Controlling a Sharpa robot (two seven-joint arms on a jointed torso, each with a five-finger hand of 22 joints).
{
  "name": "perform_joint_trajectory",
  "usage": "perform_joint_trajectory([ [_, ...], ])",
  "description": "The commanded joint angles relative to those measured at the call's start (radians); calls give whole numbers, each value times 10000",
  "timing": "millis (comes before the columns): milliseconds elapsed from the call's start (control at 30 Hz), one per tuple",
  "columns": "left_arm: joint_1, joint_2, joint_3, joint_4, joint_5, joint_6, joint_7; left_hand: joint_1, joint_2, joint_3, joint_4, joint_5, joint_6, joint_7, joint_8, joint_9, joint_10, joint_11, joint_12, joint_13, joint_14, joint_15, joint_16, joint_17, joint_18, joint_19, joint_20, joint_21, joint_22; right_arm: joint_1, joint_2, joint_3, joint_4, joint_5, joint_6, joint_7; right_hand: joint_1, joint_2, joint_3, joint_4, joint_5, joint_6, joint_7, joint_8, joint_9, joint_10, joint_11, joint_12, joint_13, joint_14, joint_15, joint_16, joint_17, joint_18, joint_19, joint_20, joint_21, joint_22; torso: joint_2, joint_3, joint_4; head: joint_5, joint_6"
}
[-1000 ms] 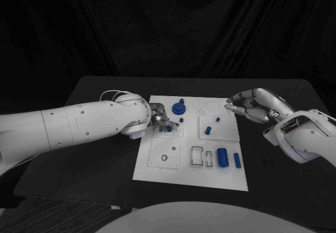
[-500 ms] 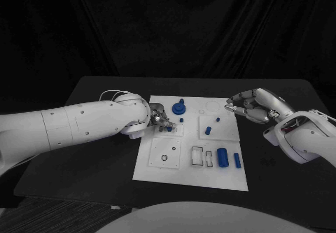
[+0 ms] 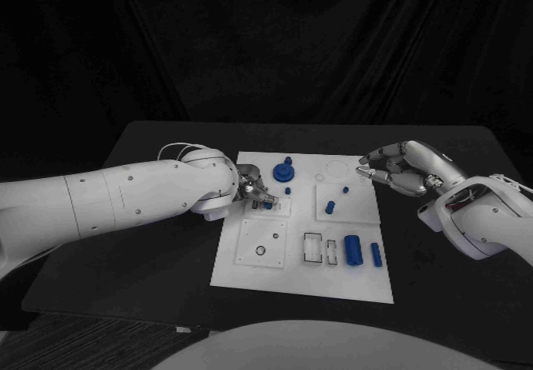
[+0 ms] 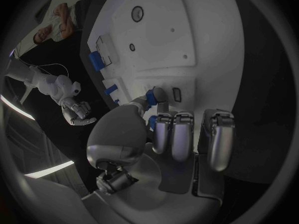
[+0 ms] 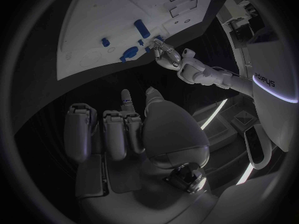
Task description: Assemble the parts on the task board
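Note:
The white task board (image 3: 291, 271) lies in the middle of the table. My left hand (image 3: 253, 188) is over the board's upper left area and pinches a small blue part (image 3: 268, 205) (image 4: 149, 99) between thumb and a fingertip, well above the board's surface. A blue round part with a knob (image 3: 284, 171) stands just behind it, with a small blue peg (image 3: 288, 190) beside it. My right hand (image 3: 404, 167) hovers off the board's right edge with loosely bent fingers that hold nothing. From the right wrist I see the left hand (image 5: 166, 55) over the board (image 5: 93, 20).
More blue parts are on the board: a peg (image 3: 330, 206), a tiny piece (image 3: 344, 188), a thick cylinder (image 3: 352, 249) and a thinner one (image 3: 377, 254). Rectangular slots (image 3: 316, 246) lie near the front. Black table (image 3: 166, 262) surrounds the board.

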Motion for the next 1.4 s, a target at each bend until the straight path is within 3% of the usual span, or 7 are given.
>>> perform_joint_trajectory([
  [33,-131,-10,-95,9,45,583,-260,118,-5,69,-25,93,76,3,54,25,1043,-84,35,2634,1060,-84,66,2629,-62,1051,-106,44,2633,-30,-12,5,3,-16,-48,-118,121,7,-22,1,34,69,24,52,-9,1046,37,25,2635,981,71,-47,2356,-12,344,96,-43,2134,1,0,5,-1,-2],
  [633,-132,-108,-95,71,45,595,-355,186,-43,150,-98,120,65,-8,31,31,1043,-100,35,2634,1060,-100,66,2629,-62,1051,-123,44,2633,-39,-4,5,-14,-16,-41,-121,131,18,-23,3,58,74,25,53,-12,1046,39,25,2635,980,73,-48,2354,-11,342,98,-47,2132,0,1,2,26,-2],
  [733,-132,-99,-95,63,45,595,-355,143,-67,192,-83,-267,28,20,-59,-10,1043,-91,35,2634,1060,-100,66,2629,-62,1051,-128,44,2633,-40,-5,5,-15,-16,-39,-122,131,18,-23,3,58,74,25,53,-12,1046,39,25,2635,980,73,-48,2354,-11,342,98,-47,2132,1,1,1,22,-2],
  [833,-132,-87,-95,53,45,578,-342,160,-52,219,-94,-250,38,12,-65,-13,1043,-89,35,2634,1060,-99,66,2629,-62,1051,-131,44,2633,-40,-6,5,-16,-16,-36,-123,131,21,-25,6,63,76,26,54,-13,1046,39,25,2635,982,73,-45,2358,-8,337,98,-58,2129,5,1,-2,28,-2],
  [1067,-132,-17,-95,-12,45,512,-295,-265,-51,-10,274,-2076,48,146,-525,-321,1043,10,35,2634,1060,-26,66,2629,-62,1051,-72,44,2633,-42,-8,5,-20,-16,-30,-123,131,21,-25,6,63,76,26,54,-13,1046,39,25,2635,982,73,-45,2358,-8,337,98,-58,2129,2,0,-3,13,-2],
  [1200,-132,10,-95,-48,45,510,-290,-543,-55,-315,556,-2851,100,227,-918,-629,1043,81,35,2634,1060,38,66,2629,-62,1051,-16,44,2633,-42,-13,5,-22,-16,-24,-124,131,21,-25,6,63,76,26,54,-13,1046,39,25,2635,982,73,-45,2358,-8,337,98,-58,2129,0,3,-1,16,-2],
  [1400,-133,22,-95,-87,45,548,-301,-854,-154,-719,858,-3126,226,254,-1119,-799,1043,111,35,2634,1060,61,66,2629,-62,1051,14,44,2633,-43,-18,5,-24,-16,-13,-133,131,21,-25,6,63,76,26,54,-13,1046,39,25,2635,982,73,-45,2358,-8,337,98,-58,2129,2,1,0,8,-2],
])
